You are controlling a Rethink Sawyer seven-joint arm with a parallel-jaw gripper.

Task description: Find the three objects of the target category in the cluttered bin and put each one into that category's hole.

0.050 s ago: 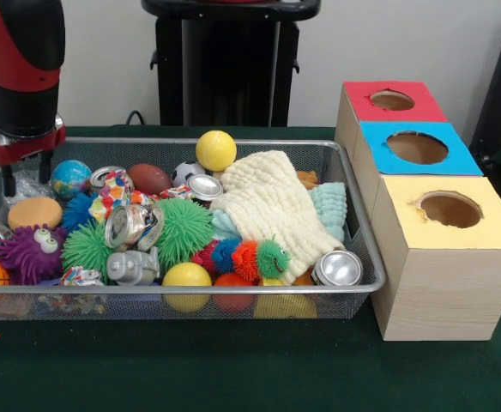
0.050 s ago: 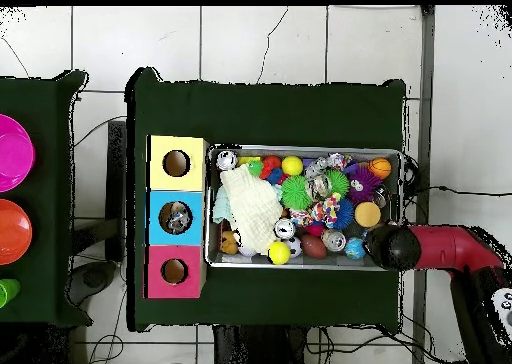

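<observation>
A wire mesh bin [image 1: 190, 290] holds a jumble of toys. Crushed cans lie at the middle left [image 1: 126, 225], the back [image 1: 204, 186] and the front right [image 1: 338, 268]. Yellow balls sit at the back [image 1: 215, 150] and the front [image 1: 186, 276]. A cream cloth [image 1: 268, 202] covers the right half. To the right stand three boxes with holes: red [image 1: 392, 101], blue [image 1: 416, 148], yellow [image 1: 449, 209]. My gripper [image 1: 9, 176] hangs over the bin's far left corner with nothing visibly in it. In the overhead view the arm's head [image 2: 392, 247] hides it.
Green spiky balls [image 1: 182, 227], a purple eyed toy [image 1: 29, 251], a globe ball [image 1: 70, 178], a brown football [image 1: 149, 178] and an orange disc [image 1: 34, 212] crowd the bin's left half. Something shiny shows inside the blue box's hole [image 2: 175, 218]. Pink [image 2: 12, 152] and orange [image 2: 12, 230] discs lie on a side table.
</observation>
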